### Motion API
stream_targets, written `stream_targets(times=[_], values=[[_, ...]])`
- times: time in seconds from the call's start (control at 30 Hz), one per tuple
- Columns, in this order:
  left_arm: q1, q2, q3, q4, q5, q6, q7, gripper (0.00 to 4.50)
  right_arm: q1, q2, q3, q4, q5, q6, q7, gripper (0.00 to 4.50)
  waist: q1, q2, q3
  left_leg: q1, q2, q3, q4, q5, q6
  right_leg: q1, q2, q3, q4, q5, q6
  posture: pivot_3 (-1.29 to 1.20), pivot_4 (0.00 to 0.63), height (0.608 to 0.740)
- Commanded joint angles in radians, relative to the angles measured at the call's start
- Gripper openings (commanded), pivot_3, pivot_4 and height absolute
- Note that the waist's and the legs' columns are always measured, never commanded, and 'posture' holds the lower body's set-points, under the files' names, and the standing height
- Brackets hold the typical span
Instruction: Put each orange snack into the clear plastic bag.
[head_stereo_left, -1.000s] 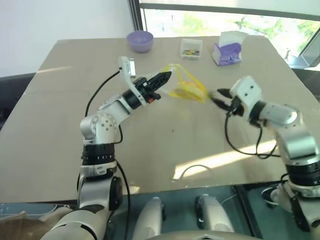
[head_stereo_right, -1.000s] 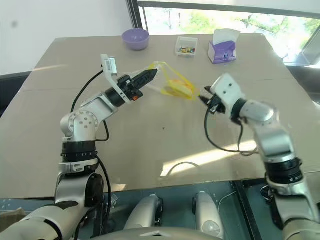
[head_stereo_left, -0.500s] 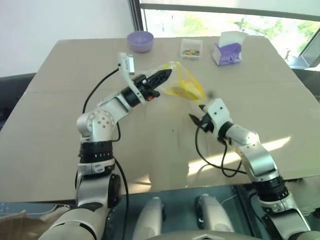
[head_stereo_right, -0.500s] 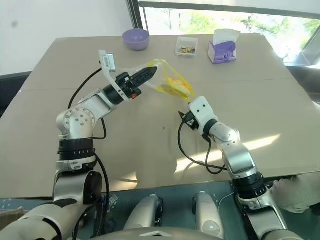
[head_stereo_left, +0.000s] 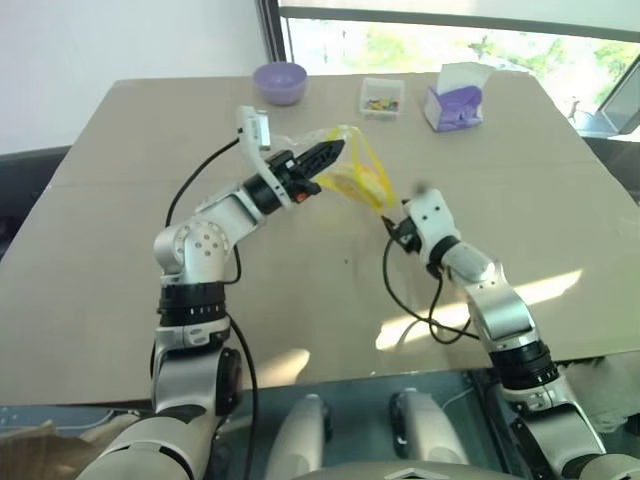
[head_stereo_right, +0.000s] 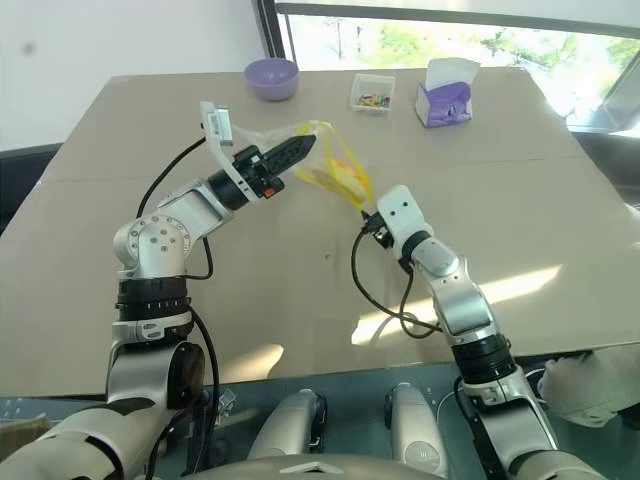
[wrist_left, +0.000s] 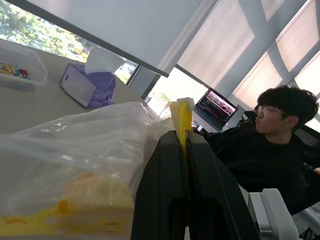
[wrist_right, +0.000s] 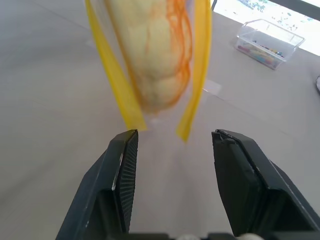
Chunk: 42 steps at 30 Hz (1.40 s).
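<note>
Left gripper (head_stereo_left: 325, 155), fingers clamped on the bag (head_stereo_left: 355, 172) zip strip, holds it hanging above the bench (head_stereo_left: 120, 290), mouth down toward the right gripper (wrist_right: 172, 145), whose fingers are apart just below, likely to seal it; snack (wrist_right: 157, 55) inside, long axis vertical.

Clear bag (head_stereo_left: 345, 165) with yellow zip strip; yellow-orange snack (wrist_right: 155, 50) inside; purple bowl (head_stereo_left: 279, 81), upper left; tan table (head_stereo_left: 120, 250).
</note>
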Motion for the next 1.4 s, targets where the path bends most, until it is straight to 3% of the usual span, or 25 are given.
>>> stream_targets(times=[0.03,0.67,0.77,0.87,0.9,1.03,1.2,1.4], values=[[-0.018,0.001,0.013,-0.057,-0.025,-0.004,0.000,0.00,-0.019,0.007,-0.002,-0.028,-0.004,-0.033,0.002,2.52,0.000,0.000,0.000,0.000,0.000,0.000,0.000,0.000,0.000,0.000,0.000,0.000,0.000,0.000,0.000,0.00,0.150,0.740],[-0.018,-0.001,0.010,-0.064,-0.038,0.006,0.004,0.00,-0.045,0.035,-0.021,0.015,0.000,-0.039,0.004,2.52,0.000,0.000,0.000,0.000,0.000,0.000,0.000,0.000,0.000,0.000,0.000,0.000,0.000,0.000,0.000,0.00,0.150,0.740],[-0.016,-0.002,0.012,-0.067,-0.043,0.007,0.006,0.00,-0.059,0.042,-0.028,0.056,0.001,-0.059,-0.007,1.66,0.000,0.000,0.000,0.000,0.000,0.000,0.000,0.000,0.000,0.000,0.000,0.000,0.000,0.000,0.000,0.00,0.150,0.740],[-0.013,-0.004,0.013,-0.070,-0.048,0.008,0.010,0.00,-0.073,0.048,-0.035,0.089,0.001,-0.078,-0.011,0.28,0.000,0.000,0.000,0.000,0.000,0.000,0.000,0.000,0.000,0.000,0.000,0.000,0.000,0.000,0.000,0.00,0.150,0.740],[-0.011,-0.004,0.012,-0.072,-0.049,0.008,0.011,0.00,-0.076,0.048,-0.038,0.098,-0.001,-0.086,-0.014,0.07,-0.001,0.000,0.000,0.000,0.000,0.000,0.000,0.000,0.000,0.000,0.000,0.000,0.000,0.000,0.000,0.00,0.150,0.740],[-0.005,-0.006,0.011,-0.074,-0.050,0.004,0.015,0.00,-0.086,0.036,-0.051,0.117,-0.007,-0.109,-0.019,0.07,-0.001,0.000,0.000,0.000,0.000,0.000,0.000,0.000,0.000,0.000,0.000,0.000,0.000,0.000,0.000,0.00,0.150,0.740],[-0.007,-0.001,-0.022,-0.059,0.000,-0.034,0.001,0.00,-0.114,-0.137,-0.047,0.092,-0.113,-0.153,0.017,0.07,0.004,0.000,0.000,0.000,0.000,0.000,0.000,0.000,0.000,0.000,0.000,0.000,0.000,0.000,0.000,0.00,0.150,0.740],[-0.004,0.109,-0.248,0.001,0.271,-0.185,-0.138,0.00,-0.176,-0.445,-0.039,0.044,-0.187,-0.195,0.220,0.07,0.002,0.000,0.000,0.000,-0.001,0.001,-0.001,0.000,0.000,0.000,-0.001,0.000,-0.001,0.000,0.000,0.00,0.150,0.740]])
